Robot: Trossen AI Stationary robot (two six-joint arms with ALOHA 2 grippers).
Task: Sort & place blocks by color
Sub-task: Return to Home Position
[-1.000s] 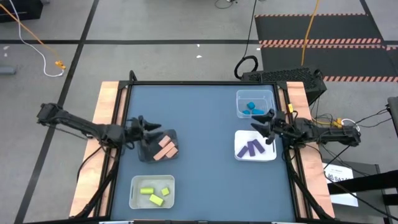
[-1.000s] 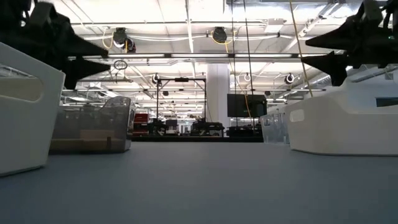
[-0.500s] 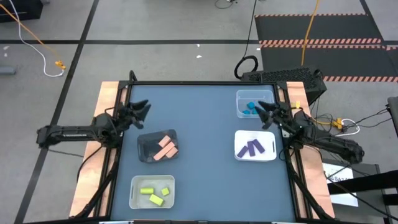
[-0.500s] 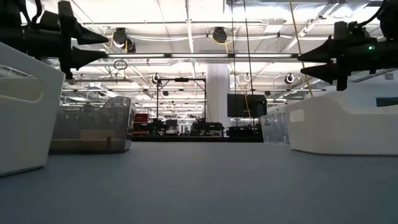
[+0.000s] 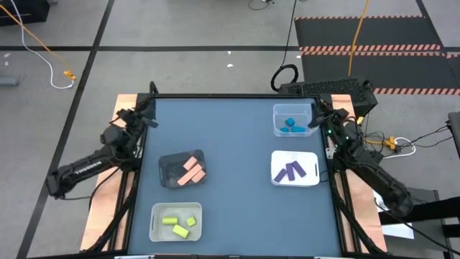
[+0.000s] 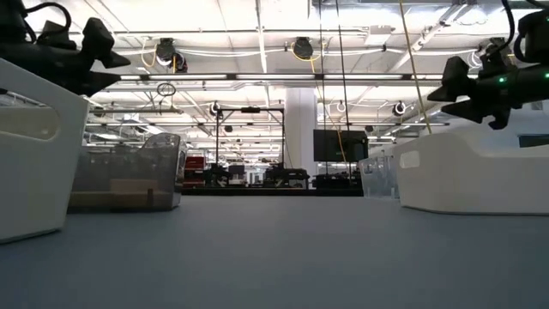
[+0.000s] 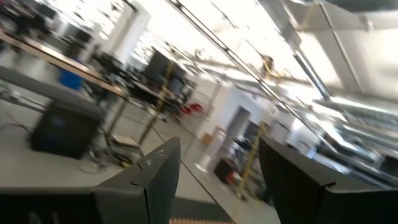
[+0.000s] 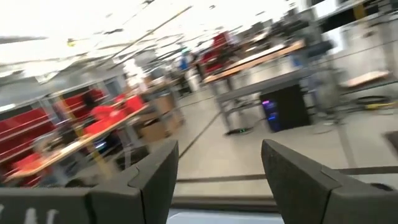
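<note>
All the blocks lie in bins. Salmon-tan blocks (image 5: 191,170) are in a dark bin (image 5: 169,173), yellow-green blocks (image 5: 177,224) in a pale bin (image 5: 159,213), blue blocks (image 5: 291,126) in a clear bin (image 5: 279,112), and purple blocks (image 5: 291,171) on a white tray (image 5: 310,160). My left gripper (image 5: 149,116) hangs open and empty over the table's far left corner. Beside the clear bin's right wall, my right gripper (image 5: 315,119) is also open and empty. Both wrist views show only the room between the fingers (image 7: 158,177) (image 8: 155,177).
Wooden side rails (image 5: 123,108) run along the table's left and right edges. In the low view the white tray's wall (image 6: 480,176) stands at the right and a white bin wall (image 6: 30,154) at the left. Bare blue table (image 5: 230,158) lies between the bins.
Both arms have swung toward the table's far edge. My left gripper has left the dark bin for the far left corner, rising a little. My right gripper has gone from between the clear bin and the white tray to the clear bin's right side. Both stayed open.
</note>
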